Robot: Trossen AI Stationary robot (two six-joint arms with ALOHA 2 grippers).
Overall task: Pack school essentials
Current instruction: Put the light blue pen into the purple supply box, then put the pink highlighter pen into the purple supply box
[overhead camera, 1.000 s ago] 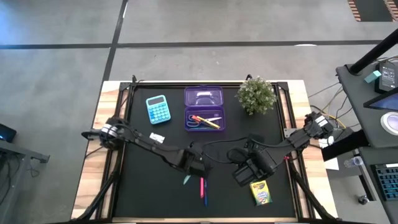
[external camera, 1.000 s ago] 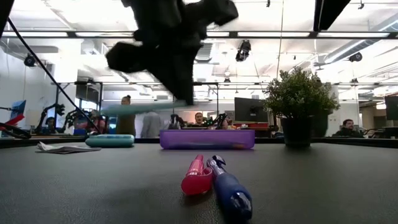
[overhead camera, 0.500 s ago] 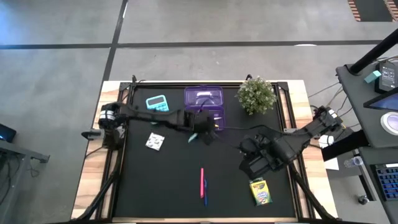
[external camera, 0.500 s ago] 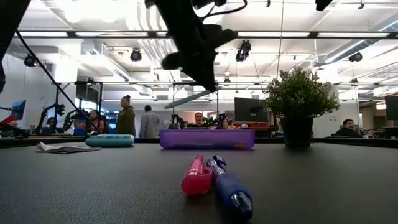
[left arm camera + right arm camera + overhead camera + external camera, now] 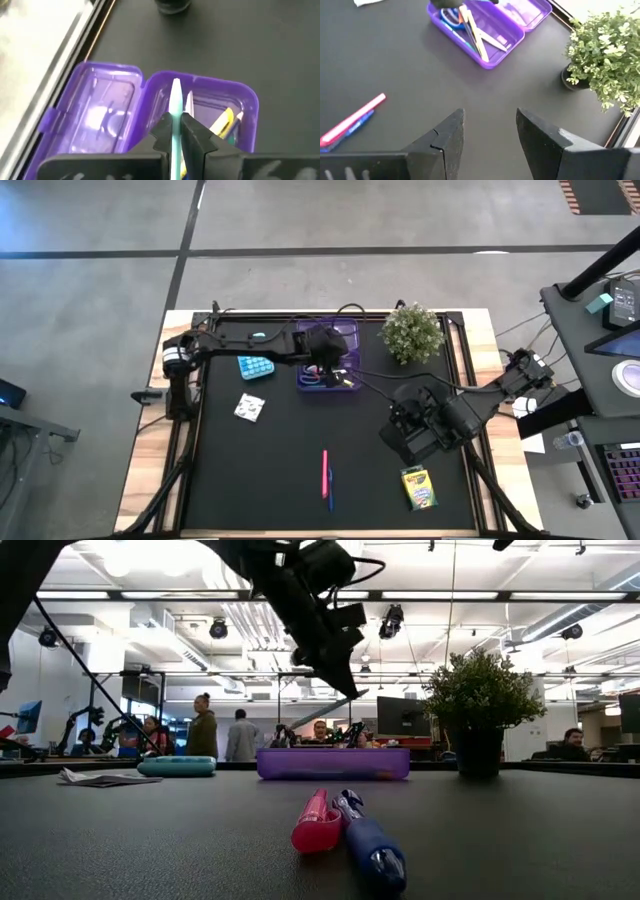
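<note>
Box: open purple case [image 5: 327, 355] at desk back, holding scissors [image 5: 451, 14] and pencils.
Left tool [image 5: 176, 131]: above case, pinching a pale green pen [image 5: 176, 102].
Right tool [image 5: 489, 131]: spread, empty, near plant [image 5: 411, 332].
Desk [image 5: 280, 470]: pink pen [image 5: 324, 472], blue pen [image 5: 368, 838], crayon box [image 5: 419, 489], calculator [image 5: 254, 365], packet [image 5: 249, 408].

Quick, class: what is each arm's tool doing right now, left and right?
Left tool: closed on a pale green pen, above the open purple case.
Right tool: open, holding nothing, over bare table.
</note>
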